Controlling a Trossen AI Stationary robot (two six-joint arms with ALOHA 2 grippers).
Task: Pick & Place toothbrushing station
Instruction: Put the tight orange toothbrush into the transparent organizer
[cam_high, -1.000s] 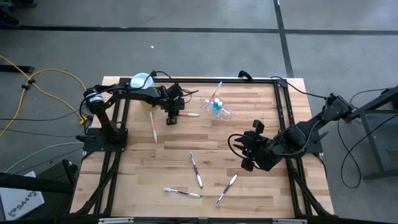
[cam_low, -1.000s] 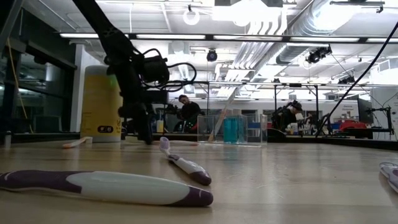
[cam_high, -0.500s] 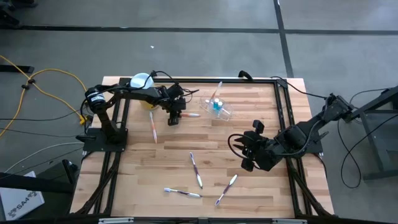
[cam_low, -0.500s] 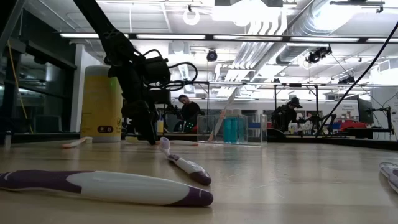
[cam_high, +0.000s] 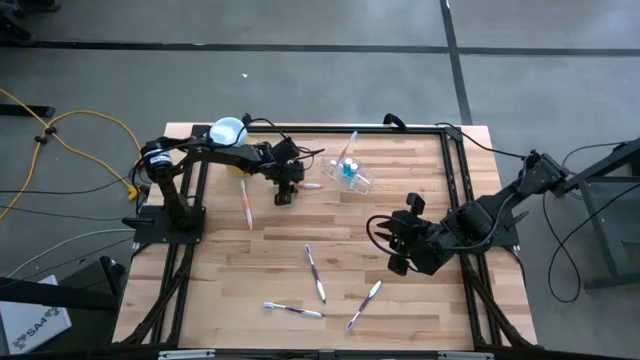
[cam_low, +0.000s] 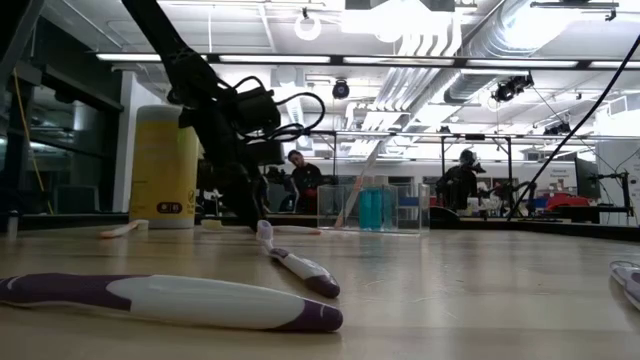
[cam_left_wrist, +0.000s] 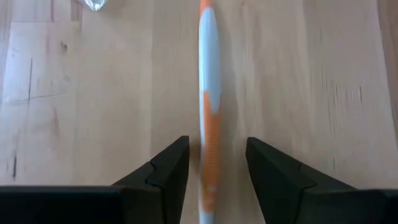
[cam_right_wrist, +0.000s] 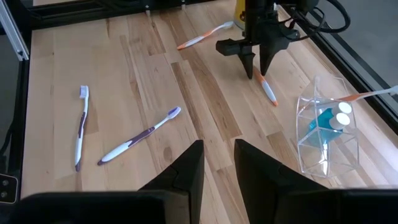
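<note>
The clear holder cup (cam_high: 351, 173) lies on the table's far middle, with blue items inside and one toothbrush sticking out; it also shows in the right wrist view (cam_right_wrist: 326, 130). An orange and white toothbrush (cam_left_wrist: 209, 93) lies flat on the table to the holder's left. My left gripper (cam_left_wrist: 217, 143) is open and low over the brush's orange end, one finger on each side, with a gap on both sides. It also shows in the high view (cam_high: 287, 191). My right gripper (cam_high: 398, 246) is open and empty at the table's right middle.
A yellow canister with a pale blue lid (cam_high: 228, 131) stands at the far left. A second orange toothbrush (cam_high: 245, 205) lies near it. Three purple toothbrushes (cam_high: 315, 272) (cam_high: 293, 310) (cam_high: 364, 305) lie toward the near edge. A black frame (cam_high: 455, 180) borders the table.
My left gripper has moved a little toward the table's right edge, along the orange and white toothbrush toward the holder cup. The toothbrush and the holder have stayed where they were.
</note>
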